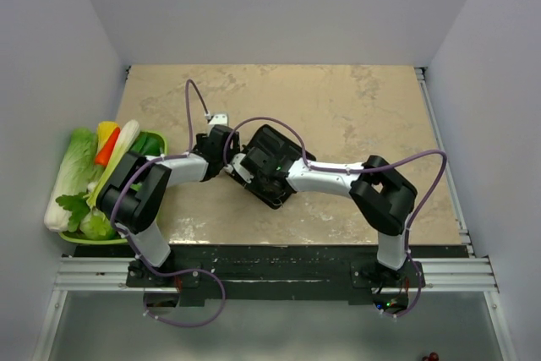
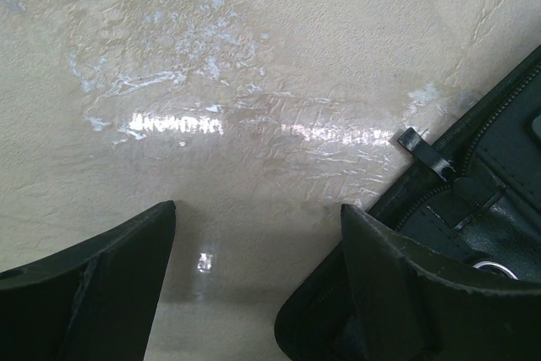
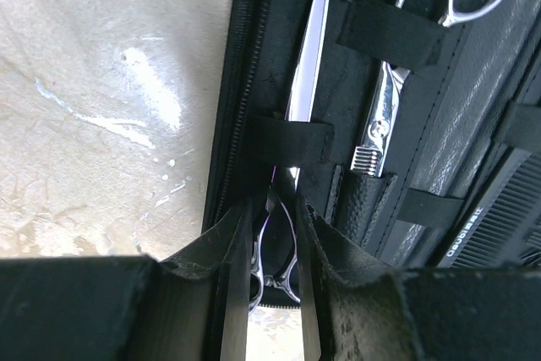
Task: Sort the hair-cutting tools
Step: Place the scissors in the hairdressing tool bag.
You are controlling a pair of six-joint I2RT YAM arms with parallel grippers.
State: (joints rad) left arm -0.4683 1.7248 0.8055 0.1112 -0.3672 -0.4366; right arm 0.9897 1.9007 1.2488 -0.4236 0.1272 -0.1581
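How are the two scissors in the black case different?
The plain scissors have a smooth blade; the toothed scissors end in tiny teeth. The plain scissors' rings sit in the right hand; the toothed scissors' rings point away, untouched. Both are silver, tucked under black straps.

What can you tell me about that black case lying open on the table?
The black case lies open and flat on the beige table. It looks like grained leather, with a zip round its edge. Elastic straps inside hold two silver scissors and a black comb. The right gripper has its jaws on one pair's handles.
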